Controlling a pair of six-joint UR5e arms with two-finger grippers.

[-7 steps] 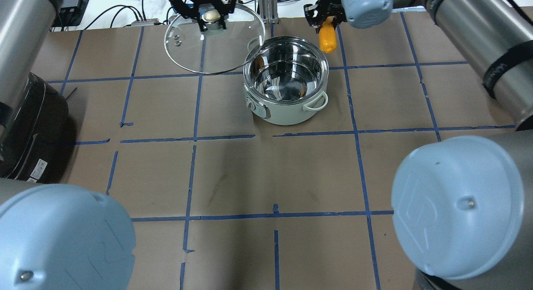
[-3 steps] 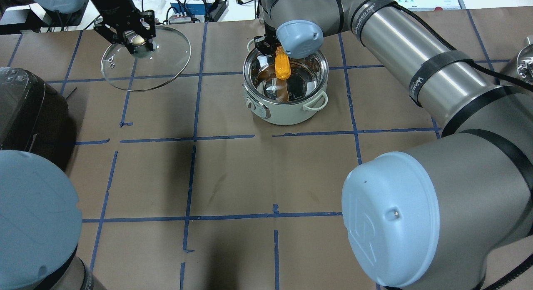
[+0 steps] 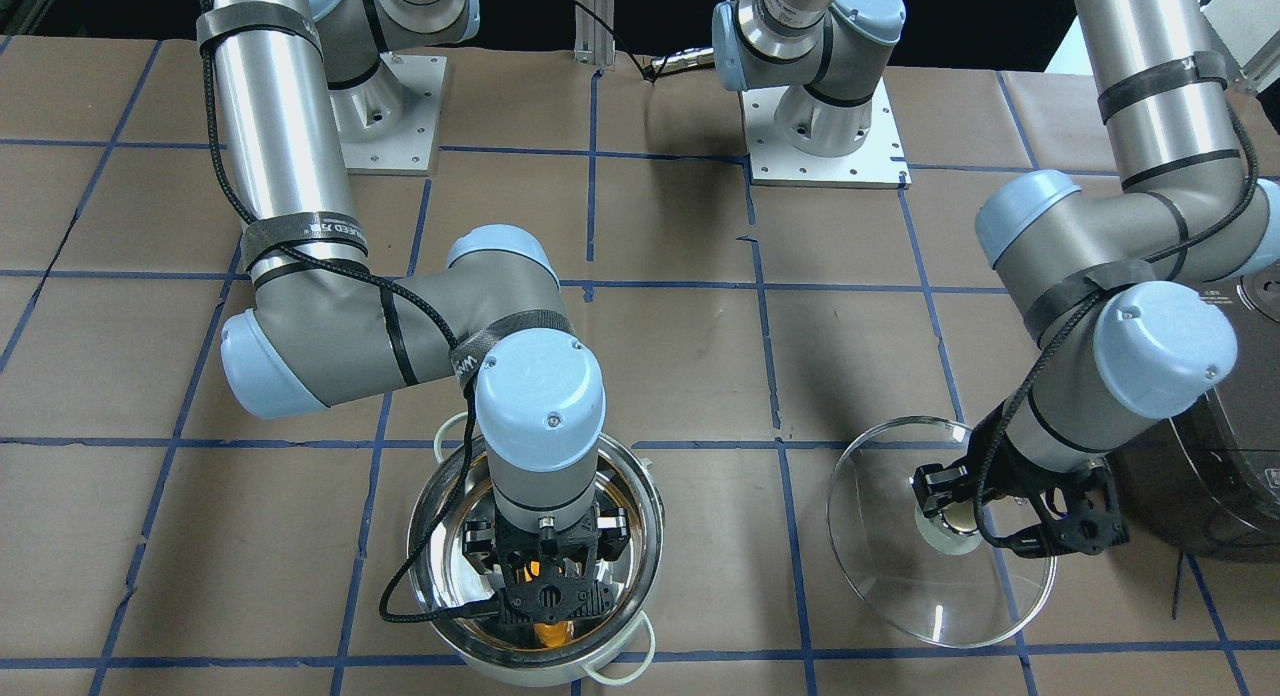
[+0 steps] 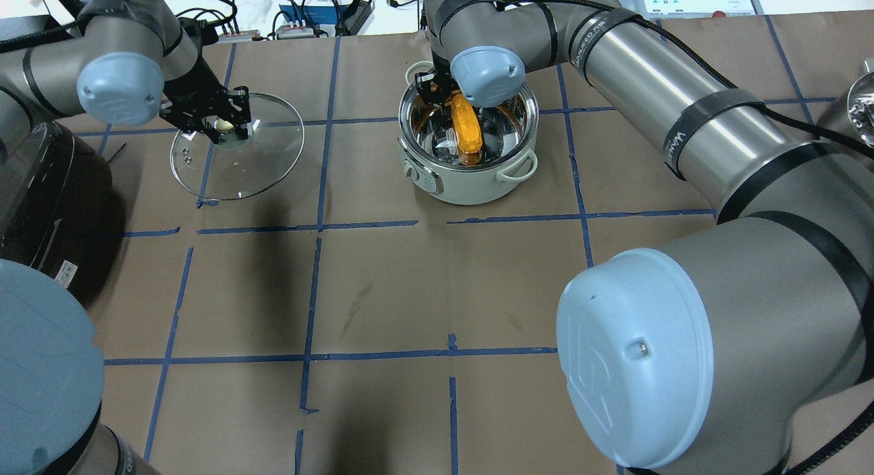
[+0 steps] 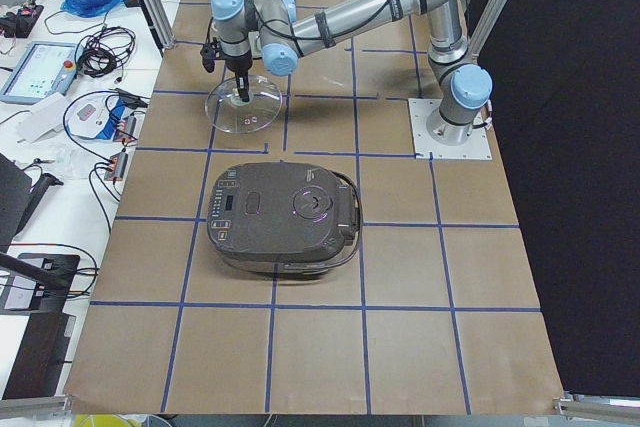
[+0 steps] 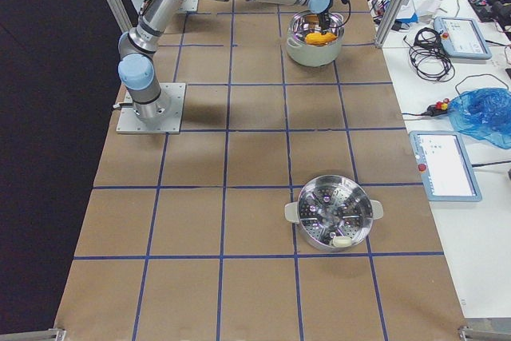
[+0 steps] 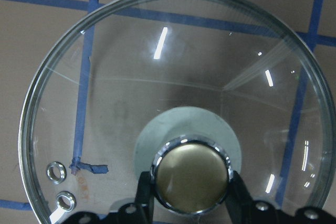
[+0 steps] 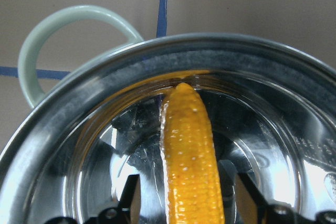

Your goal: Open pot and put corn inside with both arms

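Observation:
The shiny pot [image 4: 471,185] stands open at the far middle of the table, low and left of the middle in the front view [image 3: 640,516]. The yellow-orange corn [image 4: 466,130] lies slanted inside it, its tip against the pot wall [image 8: 79,129]. My right gripper [image 4: 437,93] hangs over the pot. In the right wrist view its jaws stand apart on either side of the corn [image 8: 189,150] with gaps. My left gripper [image 4: 222,125] is shut on the knob [image 7: 191,176] of the glass lid [image 4: 266,154], held tilted, low over the table, left of the pot.
A dark grey rice cooker [image 4: 41,188] sits at the table's left edge, close to the lid. A steel steamer basket [image 6: 334,213] stands far off on my right side. Cables and devices lie beyond the far edge.
My right arm moved the corn from behind the pot over and down into it, and its jaws now stand apart. My left arm carried the lid leftward and lower.

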